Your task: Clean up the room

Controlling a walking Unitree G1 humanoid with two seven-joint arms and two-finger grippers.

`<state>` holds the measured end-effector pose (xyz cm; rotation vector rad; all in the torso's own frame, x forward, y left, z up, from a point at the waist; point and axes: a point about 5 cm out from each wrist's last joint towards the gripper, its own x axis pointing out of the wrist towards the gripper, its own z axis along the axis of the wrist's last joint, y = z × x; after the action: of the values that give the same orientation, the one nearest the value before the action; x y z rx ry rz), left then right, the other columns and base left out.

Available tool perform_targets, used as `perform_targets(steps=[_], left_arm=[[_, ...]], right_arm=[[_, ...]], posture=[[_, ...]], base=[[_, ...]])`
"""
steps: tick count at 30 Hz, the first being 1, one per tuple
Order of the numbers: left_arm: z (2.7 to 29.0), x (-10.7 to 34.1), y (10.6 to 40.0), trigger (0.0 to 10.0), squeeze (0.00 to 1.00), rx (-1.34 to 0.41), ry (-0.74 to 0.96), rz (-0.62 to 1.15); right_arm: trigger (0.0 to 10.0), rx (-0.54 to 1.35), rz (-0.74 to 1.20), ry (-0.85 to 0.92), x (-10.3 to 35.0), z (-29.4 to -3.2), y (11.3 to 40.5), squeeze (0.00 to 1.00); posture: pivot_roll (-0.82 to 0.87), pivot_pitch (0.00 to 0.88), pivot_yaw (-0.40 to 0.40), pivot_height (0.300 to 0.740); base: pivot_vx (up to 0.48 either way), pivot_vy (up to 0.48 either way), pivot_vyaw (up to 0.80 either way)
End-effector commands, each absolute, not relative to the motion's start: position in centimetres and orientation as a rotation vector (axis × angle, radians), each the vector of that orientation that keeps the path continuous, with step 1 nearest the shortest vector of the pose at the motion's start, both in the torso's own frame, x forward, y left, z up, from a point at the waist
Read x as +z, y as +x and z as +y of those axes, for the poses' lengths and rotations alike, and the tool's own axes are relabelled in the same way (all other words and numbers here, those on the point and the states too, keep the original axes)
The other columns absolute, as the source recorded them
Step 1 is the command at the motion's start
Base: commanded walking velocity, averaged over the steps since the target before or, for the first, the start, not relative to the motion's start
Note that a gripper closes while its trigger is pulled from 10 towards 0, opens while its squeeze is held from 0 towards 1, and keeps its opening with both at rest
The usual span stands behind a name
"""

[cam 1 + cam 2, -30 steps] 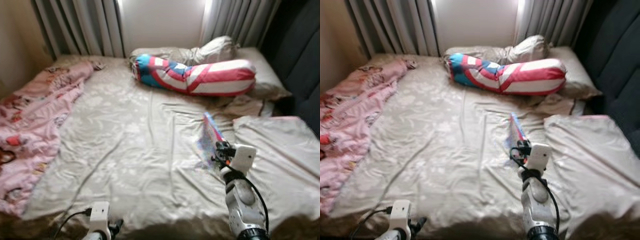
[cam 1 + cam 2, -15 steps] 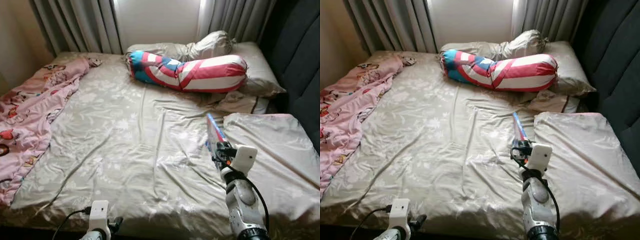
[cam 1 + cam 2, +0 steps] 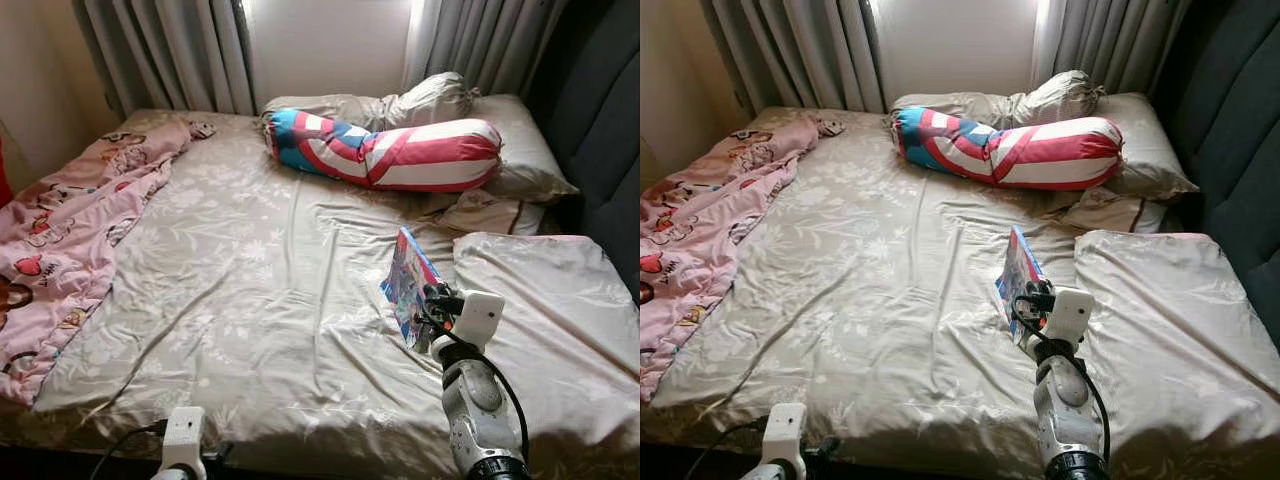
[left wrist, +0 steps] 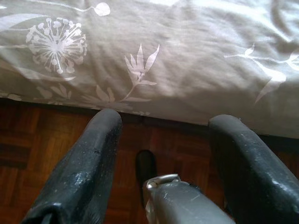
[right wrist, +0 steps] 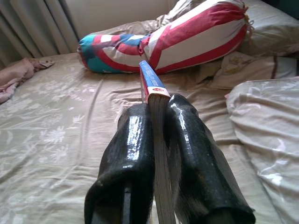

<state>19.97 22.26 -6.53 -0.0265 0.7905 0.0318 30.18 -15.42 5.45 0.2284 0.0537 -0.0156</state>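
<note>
currently the right gripper (image 5: 159,140) is seen clamped on a thin book (image 3: 408,283), both black fingers (image 5: 133,158) pressed flat against its covers with the page edges showing between them. the book is held upright above the bed (image 3: 260,300), raised off the sheet, over the right half of the mattress and just beside a beige pillow (image 3: 545,300). its cover is bright and multicoloured, mostly blue with pink and red patches; the spine is blue with a white and red end, as seen in the right wrist view. the print on the cover is too small to be read.

the left gripper (image 4: 163,154) is held low at the foot of the bed, its fingers spread apart with nothing between them; a wooden parquet floor (image 4: 28,154) is seen under it, and the hanging edge of the sheet just beyond.

the bed is covered by a beige sheet with a pale floral print, wrinkled across the middle. at the head end a long bolster (image 3: 385,150) in red, white and blue stripes is laid crosswise, touching further beige pillows (image 3: 430,98) behind it. a pink blanket (image 3: 60,250) with cartoon figures is draped along the left edge of the bed. grey curtains (image 3: 180,50) are hung behind the head end, and a dark upholstered panel (image 3: 600,130) is noted at the right side.
</note>
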Motion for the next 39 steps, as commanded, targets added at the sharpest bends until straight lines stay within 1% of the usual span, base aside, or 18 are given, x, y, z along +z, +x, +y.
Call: perform_targets(steps=[1, 3, 7, 10, 15, 30, 34, 39], left_arm=[[22.5, -6.9, 19.3, 10.0, 0.00, 0.039, -0.030, 0.820], [22.4, -6.9, 19.4, 10.0, 0.00, 0.038, -0.029, 0.821], [21.8, -6.9, 19.6, 10.0, 0.00, 0.032, -0.025, 0.826], [22.2, -7.0, 19.4, 10.0, 0.00, 0.037, -0.022, 0.832], [21.7, -6.9, 19.7, 10.0, 0.00, 0.028, -0.018, 0.823], [21.6, -6.9, 19.8, 10.0, 0.00, 0.020, -0.014, 0.819], [21.5, -6.9, 19.7, 10.0, 0.00, 0.021, -0.013, 0.821], [21.5, -6.9, 19.8, 10.0, 0.00, 0.020, -0.010, 0.820]], right_arm=[[10.0, -0.020, 0.014, 0.231, 6.2, -15.5, 30.6, 0.00], [10.0, -0.020, 0.016, 0.232, 6.2, -15.5, 30.6, 0.00], [10.0, -0.022, 0.019, 0.228, 6.2, -15.5, 30.7, 0.00], [10.0, -0.021, 0.015, 0.229, 6.2, -15.5, 30.6, 0.00], [10.0, -0.021, 0.017, 0.225, 6.2, -15.5, 30.6, 0.00], [10.0, -0.047, 0.033, 0.235, 5.8, -15.6, 30.5, 0.00], [10.0, -0.045, 0.042, 0.242, 5.7, -15.5, 30.6, 0.00], [10.0, -0.032, 0.031, 0.241, 5.8, -15.4, 30.6, 0.00]], posture=[[-0.04, 0.028, -0.015, 0.731], [-0.04, 0.028, -0.015, 0.731], [-0.04, 0.028, -0.016, 0.731], [-0.04, 0.028, -0.016, 0.731], [-0.04, 0.028, -0.016, 0.731], [-0.04, 0.031, -0.017, 0.731], [-0.04, 0.031, -0.016, 0.731], [-0.04, 0.030, -0.015, 0.731]], base=[[0.262, 0.000, 0.00], [0.261, 0.000, -0.22], [0.262, 0.000, -0.70], [0.264, 0.000, 0.00], [0.265, 0.000, 0.00], [0.000, 0.000, 0.00], [0.000, 0.000, -0.75], [0.000, 0.000, 0.00]])
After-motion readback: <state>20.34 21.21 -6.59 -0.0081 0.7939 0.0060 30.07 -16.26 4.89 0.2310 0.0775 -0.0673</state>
